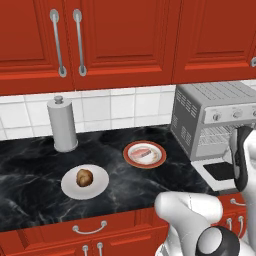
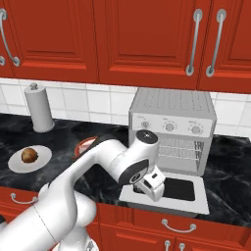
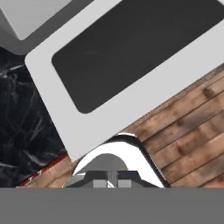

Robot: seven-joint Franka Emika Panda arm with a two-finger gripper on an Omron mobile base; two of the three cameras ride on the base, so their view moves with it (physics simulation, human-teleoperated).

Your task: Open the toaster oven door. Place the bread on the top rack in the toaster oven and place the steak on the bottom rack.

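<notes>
**Supervisor:** What did you have across the counter [image 1: 30,170], left to right?

**Operator:** At the far left I saw a grey paper towel holder [image 1: 62,125] standing upright by the tiled wall. Next came a white plate [image 1: 70,190] with the bread [image 1: 84,177] sitting on it, then an orange-rimmed plate [image 1: 160,159] carrying the steak [image 1: 141,153]. The two plates were near each other but apart. Furthest right stood the toaster oven [image 2: 171,105], its knobs in a row above the opening.

**Supervisor:** And the door?

**Operator:** The toaster oven door [image 2: 198,201] lay dropped flat, jutting out past the counter edge over the red drawers. I could see wire shelves inside, the top rack [image 2: 179,142] above the bottom rack [image 2: 178,157], both bare as far as I could tell.

**Supervisor:** Your tool?

**Operator:** The gripper [image 2: 151,192] hung at the door's front left corner, pointing down. From the hand camera the finger tips [image 3: 124,176] looked pressed nearly together, with nothing between them. Whether they touched the door's rim, I couldn't tell. That camera also showed the wooden floor [image 3: 188,127] below.
</notes>
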